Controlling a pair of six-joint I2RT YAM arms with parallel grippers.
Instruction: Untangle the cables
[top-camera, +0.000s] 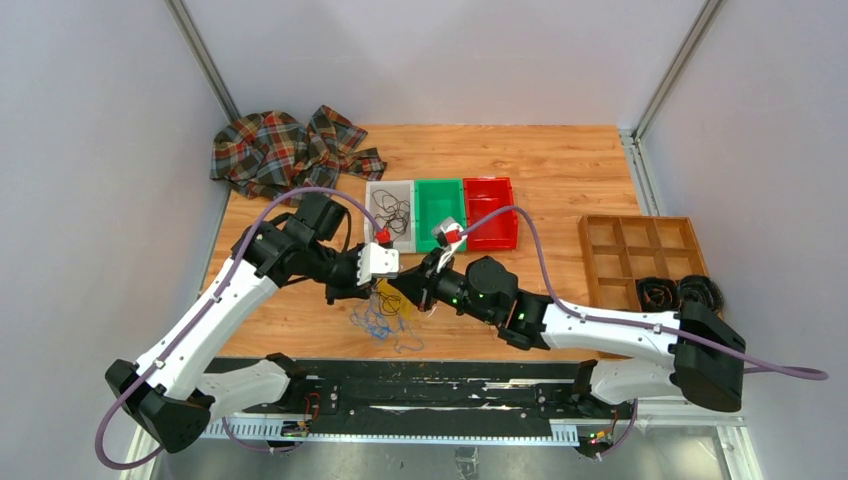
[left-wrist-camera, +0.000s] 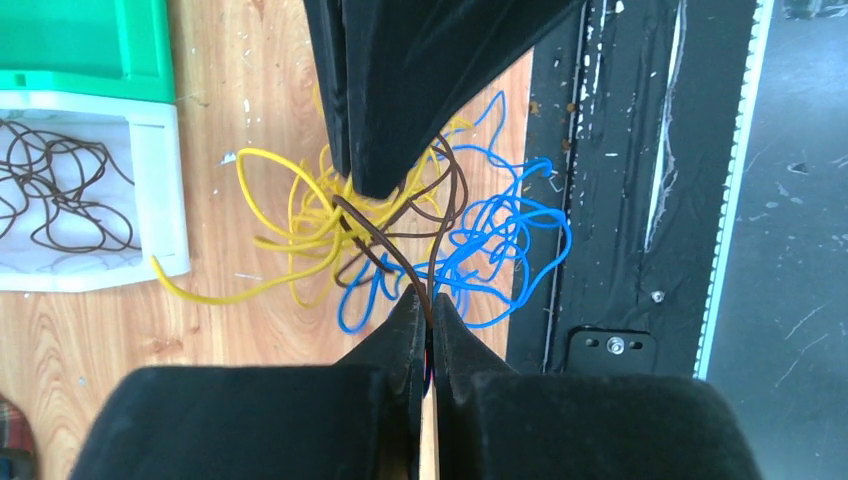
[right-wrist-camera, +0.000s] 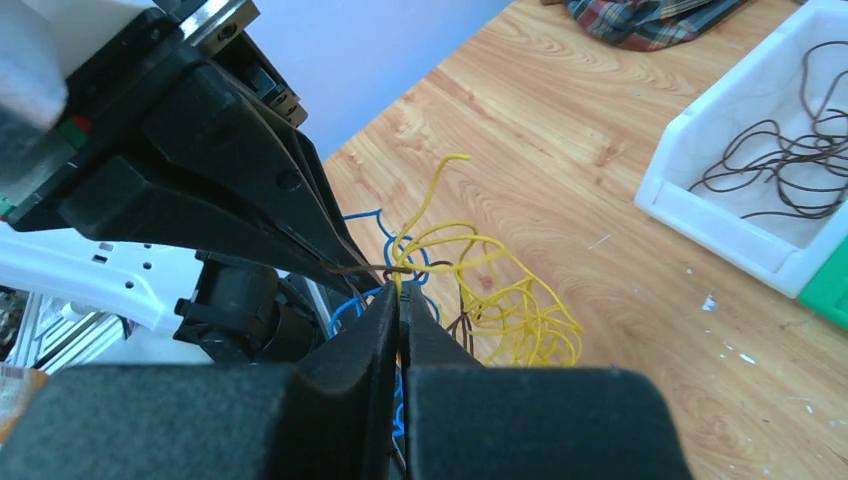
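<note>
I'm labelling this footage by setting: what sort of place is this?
Probably a robotics lab work cell: plain grey panel walls enclose a wooden tabletop, with white, green and red plastic bins on it.

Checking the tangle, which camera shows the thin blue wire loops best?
Left wrist: the thin blue wire loops lie spread, nearly whole, beside thin yellow wires. Top external shows a tiny blue scribble; right wrist, slivers behind its fingers.
</note>
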